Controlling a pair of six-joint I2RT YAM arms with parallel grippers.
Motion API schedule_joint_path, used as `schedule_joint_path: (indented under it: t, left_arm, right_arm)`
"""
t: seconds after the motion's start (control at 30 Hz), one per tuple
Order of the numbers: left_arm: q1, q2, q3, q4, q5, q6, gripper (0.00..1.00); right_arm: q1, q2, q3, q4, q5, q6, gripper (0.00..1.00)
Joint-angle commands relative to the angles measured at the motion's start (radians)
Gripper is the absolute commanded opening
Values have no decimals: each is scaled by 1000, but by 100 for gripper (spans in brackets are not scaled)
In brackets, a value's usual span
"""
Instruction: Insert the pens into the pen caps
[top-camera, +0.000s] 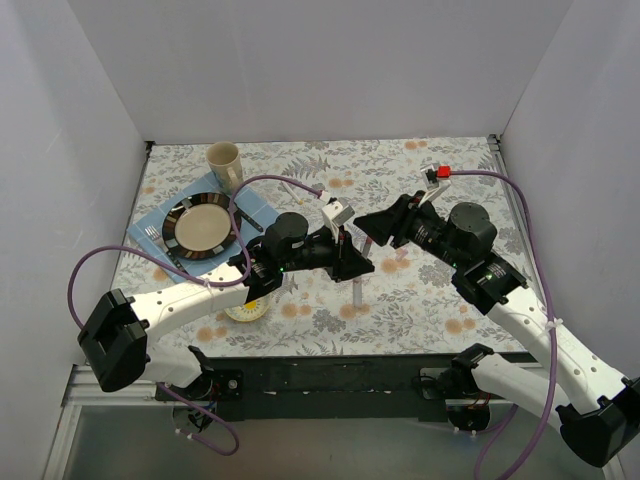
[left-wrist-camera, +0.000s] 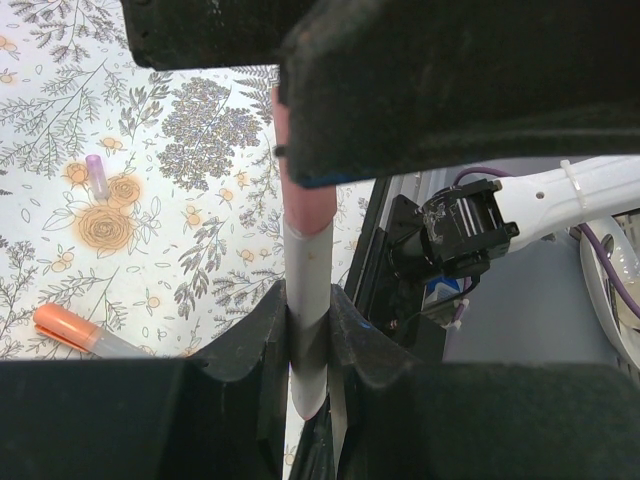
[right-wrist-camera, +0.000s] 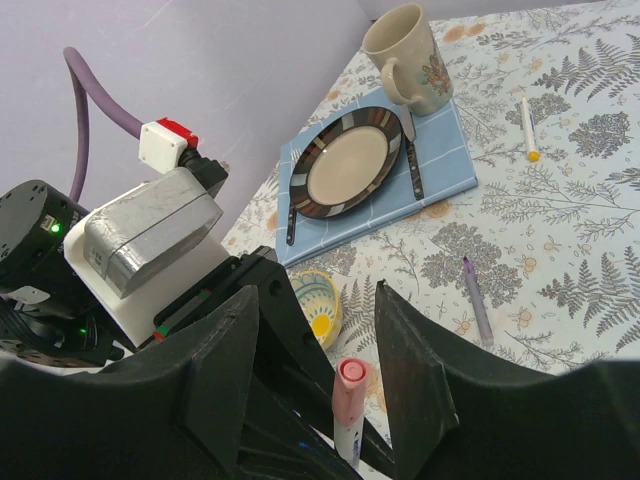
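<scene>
Nearest you, your left arm (top-camera: 190, 295) stretches low from its base toward the middle of the table (top-camera: 420, 310). Its left fingers (left-wrist-camera: 250, 345) pinch the grey barrel of the pink pen (left-wrist-camera: 306, 285), holding it upright and off the cloth so that its pink end (right-wrist-camera: 350, 380) is offered upward. Just beyond, your right arm (top-camera: 520, 310) folds at the elbow and turns its wrist leftward to meet it. The right fingers (right-wrist-camera: 225, 370) stand spread on either side of that pink end with a gap on each side, so they grip nothing. You cannot tell whether that tip is a cap already seated or the pen's own colour. An orange pen (left-wrist-camera: 75, 330) and a purple cap (left-wrist-camera: 97, 175) lie loose on the table, apart from each other and likely waiting their turn. Farther out lie a purple pen (right-wrist-camera: 477, 300) and a yellow pen (right-wrist-camera: 527, 125). At the far left, a blue mat (right-wrist-camera: 450, 150) carries a plate (right-wrist-camera: 345, 165), with a mug (right-wrist-camera: 405, 55) at its far corner, well clear of the work.
</scene>
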Motion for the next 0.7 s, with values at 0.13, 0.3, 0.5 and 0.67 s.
schedule_joint_path:
  t: [0.13,0.3,0.5,0.67]
  left_arm:
    - [2,-29,21,21,10,9,0]
    - [2,-25,26,21,12,7,0]
    - [2,-25,29,46,-2,-11,0]
    - [2,-23,43,46,-39,-3,0]
  right_arm:
    - [6,0,40,-7,14,-38,56]
    - [7,-5,21,22,-15,-29,47]
    - [13,-17,-41,27,-43,-19,28]
    - [20,-43,-80,-4,-45,-42,6]
